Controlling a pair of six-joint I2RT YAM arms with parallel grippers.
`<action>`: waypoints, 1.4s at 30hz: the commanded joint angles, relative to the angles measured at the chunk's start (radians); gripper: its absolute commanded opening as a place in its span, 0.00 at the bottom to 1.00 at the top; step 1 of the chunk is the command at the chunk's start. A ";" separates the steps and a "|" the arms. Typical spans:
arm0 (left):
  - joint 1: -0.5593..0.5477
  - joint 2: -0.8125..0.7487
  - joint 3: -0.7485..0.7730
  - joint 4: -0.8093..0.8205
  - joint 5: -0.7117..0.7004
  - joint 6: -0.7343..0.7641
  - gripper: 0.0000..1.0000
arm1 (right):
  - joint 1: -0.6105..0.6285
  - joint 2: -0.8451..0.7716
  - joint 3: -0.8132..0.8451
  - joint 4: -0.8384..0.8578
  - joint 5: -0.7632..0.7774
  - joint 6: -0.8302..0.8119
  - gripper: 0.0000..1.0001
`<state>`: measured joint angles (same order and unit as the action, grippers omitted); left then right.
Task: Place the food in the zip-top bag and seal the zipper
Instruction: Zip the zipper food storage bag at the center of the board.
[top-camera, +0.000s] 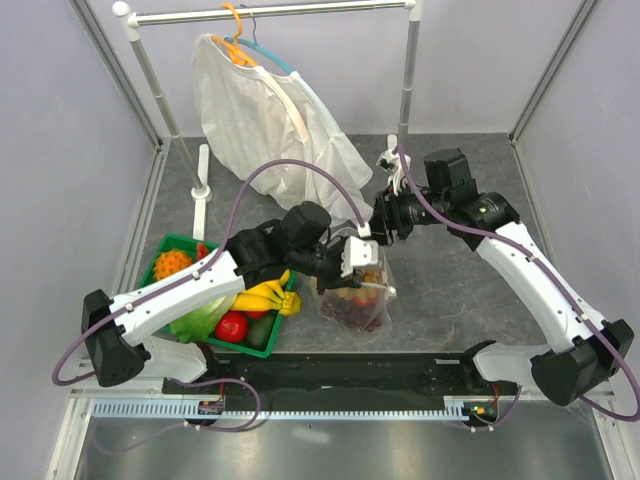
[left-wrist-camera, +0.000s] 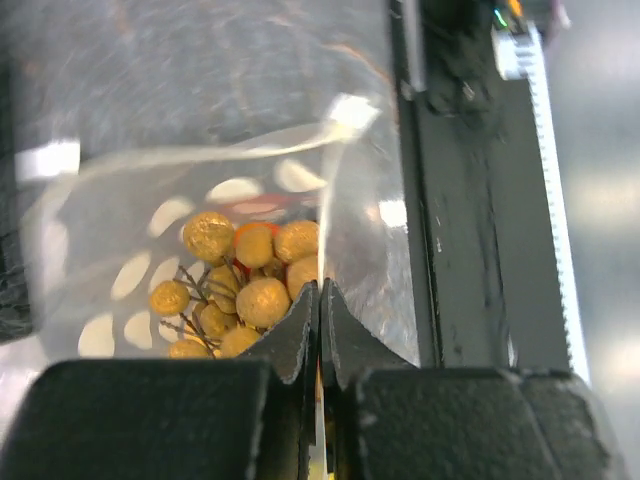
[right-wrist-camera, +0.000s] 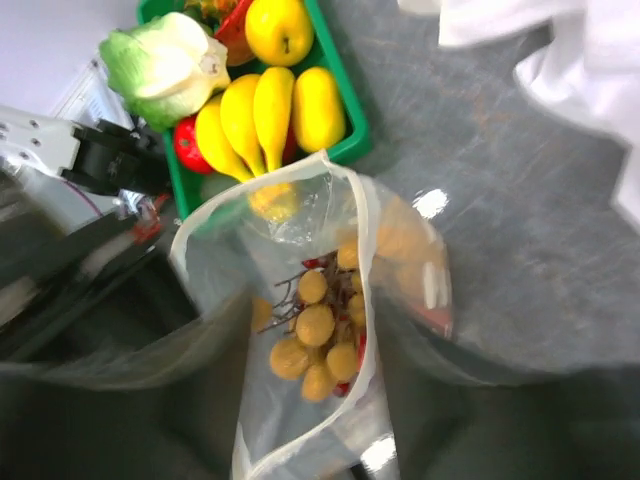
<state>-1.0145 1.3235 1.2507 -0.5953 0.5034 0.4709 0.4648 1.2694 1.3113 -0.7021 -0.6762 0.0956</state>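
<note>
**Zip-top bag: condition and position**

The zip-top bag (top-camera: 356, 292) is clear, soft plastic printed with white round dots. It stands at the centre of the bench (top-camera: 450, 300), just beside the right wall of the green basket (top-camera: 158, 250). The mouth is uppermost and open. The long axis runs from the held rim down to the bench surface.

The zipper (right-wrist-camera: 366, 250) shows as a thin white strip round the mouth and is not sealed. Inside lie a tan-brown berry bunch (left-wrist-camera: 250, 285), an orange-red fruit (left-wrist-camera: 252, 233) behind it, and a dark grape bunch (top-camera: 350, 312) low in the bag.

The left hand (left-wrist-camera: 320, 292) is clamped on the bag's thin edge, jaws together. The right hand (top-camera: 370, 232) is at the rim, its blurred fingers standing apart on either side of it. Contact cannot be told.
</note>
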 joint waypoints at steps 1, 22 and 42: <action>0.074 -0.033 -0.063 0.213 -0.054 -0.339 0.02 | -0.012 -0.056 0.078 -0.016 0.016 -0.054 0.77; 0.129 -0.067 -0.122 0.370 0.067 -0.532 0.02 | -0.037 -0.587 -0.362 -0.049 0.004 -0.440 0.64; 0.136 -0.007 -0.117 0.445 0.067 -0.641 0.02 | -0.037 -0.581 -0.587 0.286 -0.014 -0.355 0.35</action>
<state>-0.8829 1.3106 1.0988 -0.2256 0.5526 -0.1169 0.4282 0.6739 0.7338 -0.5488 -0.6579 -0.3042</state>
